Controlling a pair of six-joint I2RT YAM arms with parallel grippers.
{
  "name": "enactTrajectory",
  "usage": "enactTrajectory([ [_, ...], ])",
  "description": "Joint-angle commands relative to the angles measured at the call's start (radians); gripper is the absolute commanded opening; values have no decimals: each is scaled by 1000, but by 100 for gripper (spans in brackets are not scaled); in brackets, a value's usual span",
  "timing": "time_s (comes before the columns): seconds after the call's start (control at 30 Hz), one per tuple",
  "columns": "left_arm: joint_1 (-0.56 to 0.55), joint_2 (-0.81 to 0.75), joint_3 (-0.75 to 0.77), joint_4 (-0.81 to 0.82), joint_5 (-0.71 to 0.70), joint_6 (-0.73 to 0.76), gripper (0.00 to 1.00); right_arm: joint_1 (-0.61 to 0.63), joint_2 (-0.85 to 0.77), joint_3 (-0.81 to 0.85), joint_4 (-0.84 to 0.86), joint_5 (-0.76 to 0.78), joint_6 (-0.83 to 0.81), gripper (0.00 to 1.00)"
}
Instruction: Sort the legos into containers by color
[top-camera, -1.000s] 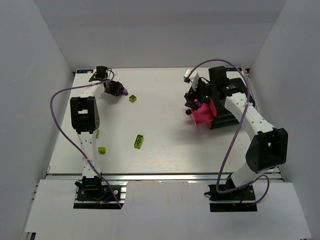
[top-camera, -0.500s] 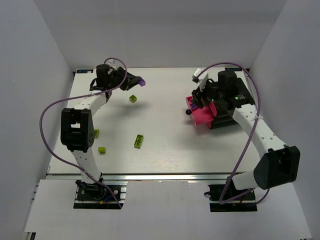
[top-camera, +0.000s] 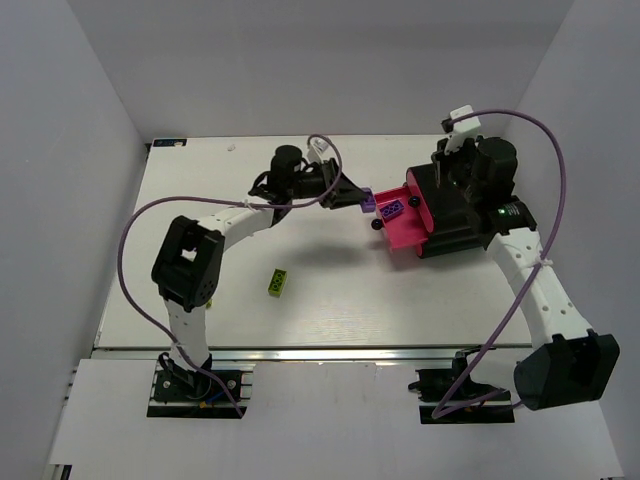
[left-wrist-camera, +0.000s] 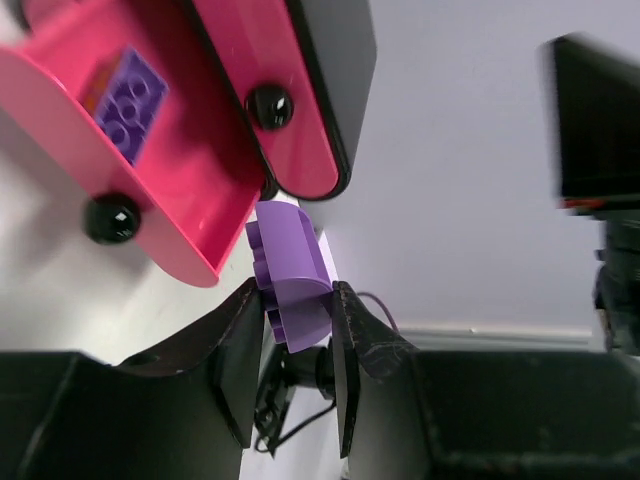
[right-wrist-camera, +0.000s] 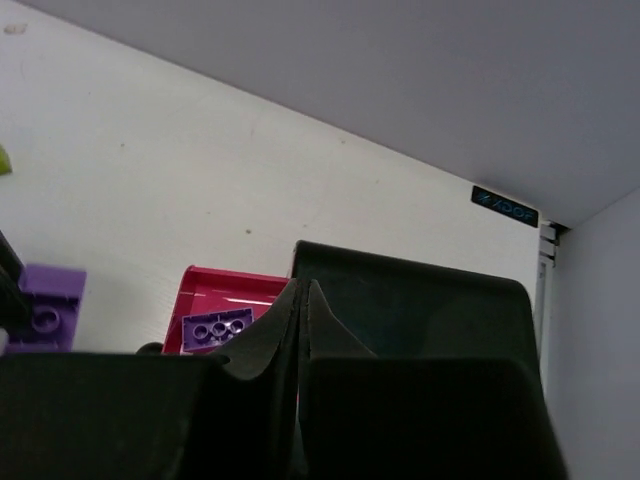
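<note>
**Now the left gripper (left-wrist-camera: 296, 305) has a 2nd purple brick (left-wrist-camera: 290, 255) at the open drawer (left-wrist-camera: 190, 190)**

The table (top-camera: 330, 310) looks different from 1 second ago; my left arm has swung from the far left corner right across to the black cabinet (top-camera: 465, 235) on the right side; my right arm has lifted off the drawer and pulled back above the cabinet.

The open drawer, magenta with a round black knob (left-wrist-camera: 110, 218), juts toward the table's middle; a shut drawer (left-wrist-camera: 300, 110) sits just beside it.

The right gripper (right-wrist-camera: 302, 300) has snapped closed from wide; its fingers press together on nothing.

The left gripper's fingers clamp the sides of the 2nd purple brick; it hangs just beside the open drawer's lip, not yet over the tray.

The 1st purple brick (top-camera: 391, 210) lies flat inside that drawer; 1 lime-green brick (top-camera: 278, 283) lies mid-table, well apart from the cabinet; the other greens seen 1 second ago I cannot find now, perhaps hidden by the left arm.

I judge the right arm's delivery finished and the left's nearly there; it needs to ease forward over the tray, then release; green is still unsorted.
</note>
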Motion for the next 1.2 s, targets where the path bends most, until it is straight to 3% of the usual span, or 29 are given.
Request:
enactTrajectory([
  [0.0, -34, 18, 36, 30, 8, -15, 13, -13, -60, -12, 77, 42, 40, 0],
  [0.17, -98, 86, 98, -25, -63, -3, 19, -32, -92, -41, 60, 37, 28, 0],
  [0.37, -150, 227, 295, -115, -122, 21, 24, -49, -124, -59, 38, 14, 2, 0],
  [0.47, -169, 285, 384, -178, -135, 37, 40, -59, -138, -75, 31, 10, -9, 0],
  [0.5, -169, 293, 393, -193, -138, 38, 47, -62, -140, -78, 28, 2, -11, 1],
  [0.67, -178, 308, 413, -221, -135, 46, 58, -81, -141, -75, 17, -12, -15, 11],
  [0.8, -178, 301, 411, -221, -121, 54, 60, -96, -132, -66, 6, -29, -18, 18],
  [0.83, -178, 296, 411, -208, -116, 54, 60, -101, -126, -52, -3, -35, -21, 25],
  [0.9, -169, 270, 408, -185, -116, 54, 57, -111, -102, -17, -34, -33, -14, 33],
  [0.97, -157, 246, 395, -169, -119, 60, 47, -130, -56, 22, -70, -20, 12, 39],
  [1.0, -148, 206, 385, -168, -144, 66, 38, -137, -36, 40, -92, -18, 41, 41],
  [1.03, -138, 184, 358, -175, -159, 87, 15, -165, 4, 84, -135, -30, 52, 44],
  [1.1, -126, 119, 327, -201, -193, 115, 0, -183, 41, 134, -184, -47, 83, 49],
  [1.17, -114, 74, 284, -232, -241, 158, 0, -238, 95, 199, -231, -88, 123, 72],
])
